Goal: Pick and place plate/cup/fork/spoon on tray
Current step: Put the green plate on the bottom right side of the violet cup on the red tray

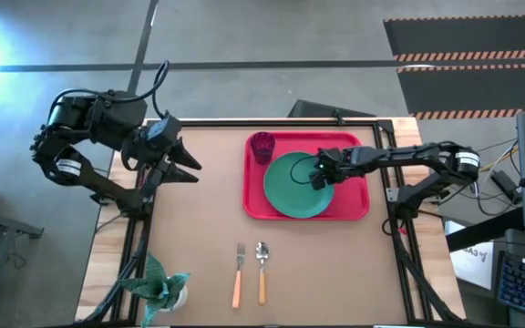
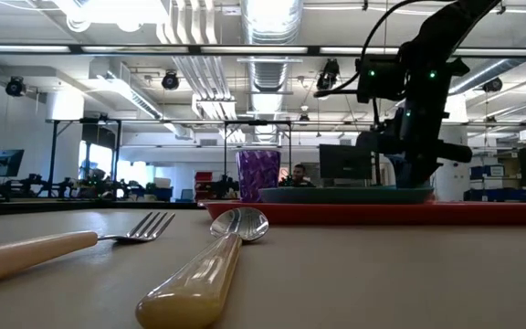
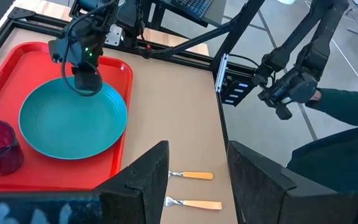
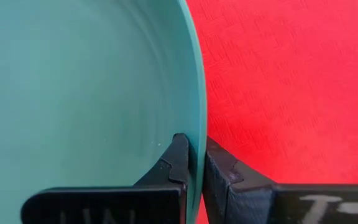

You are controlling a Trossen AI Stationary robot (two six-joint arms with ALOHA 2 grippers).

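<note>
— What's the right tool (image 1: 321, 173) up to?

— Its two fingers are pinched on the rim of the teal plate (image 1: 296, 185), one inside the lip and one outside; the wrist view shows the edge squeezed between them. Gripping the thin rim is probably the only way to hold something that flat.

— And where's the plate?

— On the red tray (image 1: 360, 203), filling most of its middle. I'd guess the tool is about to let go, since the plate looks settled there.

— Anything else on the tray?

— The purple cup (image 1: 262, 146), upright in the far corner, just beside the plate but not touching it.

— The cutlery?

— Not yet moved. The fork (image 1: 239, 272) and the spoon (image 1: 262, 271) lie side by side on the desk (image 1: 199, 228), well apart from the tray, orange handles pointing to the near edge. A potted plant (image 1: 160, 288) stands near them.

— The left tool (image 1: 188, 166)?

— Waiting above the desk's left side, fingers spread apart, holding nothing.
</note>
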